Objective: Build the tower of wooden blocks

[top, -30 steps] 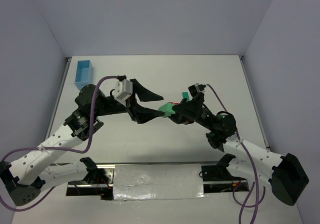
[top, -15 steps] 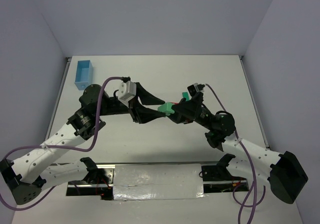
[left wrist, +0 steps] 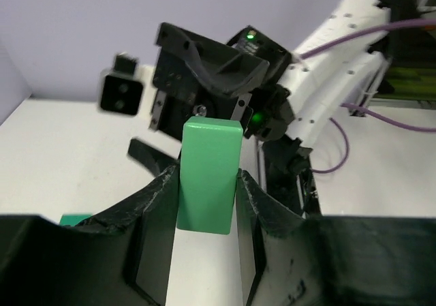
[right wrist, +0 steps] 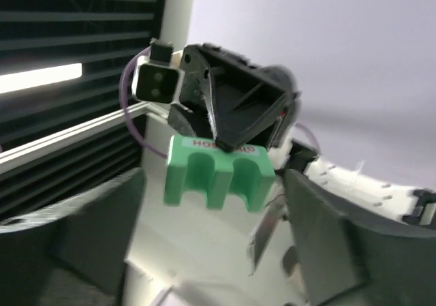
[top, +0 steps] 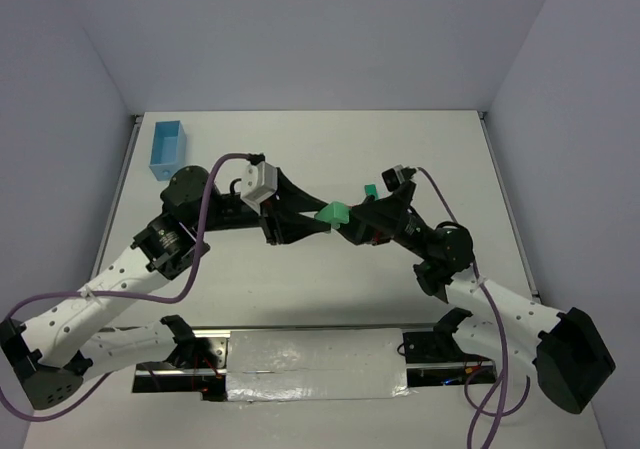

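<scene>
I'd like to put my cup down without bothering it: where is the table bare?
Bare table runs along the far edge, right of the blue box, and down the right side. The middle is crowded: left pincer and right pincer meet at the green block.

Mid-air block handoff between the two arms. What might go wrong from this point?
1. The green block hangs above the table, pinched only by the left fingers. The right fingers stand wide of it, and much of it sticks out past the tips, so it may twist or drop.
2. The two arms sit nose to nose, so either one backing away could clip the other.
3. A fall might knock the other green piece lying nearby.
</scene>
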Tool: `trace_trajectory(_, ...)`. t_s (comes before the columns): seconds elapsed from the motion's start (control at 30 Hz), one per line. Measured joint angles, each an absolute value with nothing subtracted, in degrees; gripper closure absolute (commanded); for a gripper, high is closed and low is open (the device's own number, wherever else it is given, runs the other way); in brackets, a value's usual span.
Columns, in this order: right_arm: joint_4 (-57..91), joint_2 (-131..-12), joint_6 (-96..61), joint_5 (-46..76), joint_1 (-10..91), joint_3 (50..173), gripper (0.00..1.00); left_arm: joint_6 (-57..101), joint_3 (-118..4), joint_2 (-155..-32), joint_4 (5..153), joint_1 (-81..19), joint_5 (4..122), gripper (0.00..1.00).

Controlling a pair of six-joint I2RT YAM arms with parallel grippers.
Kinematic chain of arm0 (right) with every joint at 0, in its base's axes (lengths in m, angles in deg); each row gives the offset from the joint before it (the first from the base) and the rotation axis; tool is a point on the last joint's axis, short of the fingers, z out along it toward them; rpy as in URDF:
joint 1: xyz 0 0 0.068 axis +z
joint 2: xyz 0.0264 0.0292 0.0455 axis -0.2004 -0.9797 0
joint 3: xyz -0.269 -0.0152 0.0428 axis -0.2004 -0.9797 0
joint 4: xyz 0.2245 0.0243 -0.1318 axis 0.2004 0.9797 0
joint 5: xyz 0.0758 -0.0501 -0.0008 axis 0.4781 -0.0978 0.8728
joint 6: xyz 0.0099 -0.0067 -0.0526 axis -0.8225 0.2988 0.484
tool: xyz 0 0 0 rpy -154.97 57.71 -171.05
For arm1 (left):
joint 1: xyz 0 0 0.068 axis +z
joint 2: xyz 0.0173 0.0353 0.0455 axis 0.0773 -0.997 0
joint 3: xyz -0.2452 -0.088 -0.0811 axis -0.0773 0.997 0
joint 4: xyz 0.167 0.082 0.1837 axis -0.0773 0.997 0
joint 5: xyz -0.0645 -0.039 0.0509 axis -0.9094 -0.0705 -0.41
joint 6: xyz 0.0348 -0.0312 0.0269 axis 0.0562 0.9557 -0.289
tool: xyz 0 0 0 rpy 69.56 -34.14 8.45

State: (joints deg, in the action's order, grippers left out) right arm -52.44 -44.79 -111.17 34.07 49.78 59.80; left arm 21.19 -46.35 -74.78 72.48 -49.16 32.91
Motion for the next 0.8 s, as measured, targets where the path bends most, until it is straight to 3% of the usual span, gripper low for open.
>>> trace_trajectory(0.2,-45.40,-38.23,-108.76,38.35,31.16,49.12,0.00,11.88,-60.38,-81.88,89.85,-43.79,36.80,1.00)
trace_trajectory(0.37,-29.57,-32.57,-102.36,41.58,24.23,46.80,0.00,0.58,-73.71,-93.70,101.44,-32.62,39.67,1.00)
trace_trajectory(0.57,-7.74,-26.76,-88.37,45.30,21.15,56.07,0.00,-13.94,-74.92,-106.01,112.17,-27.57,43.58,1.00)
trace_trajectory(0.8,13.09,-22.36,-68.68,46.20,19.79,68.33,0.00,-29.08,-80.49,-117.27,121.37,-19.04,38.05,1.00)
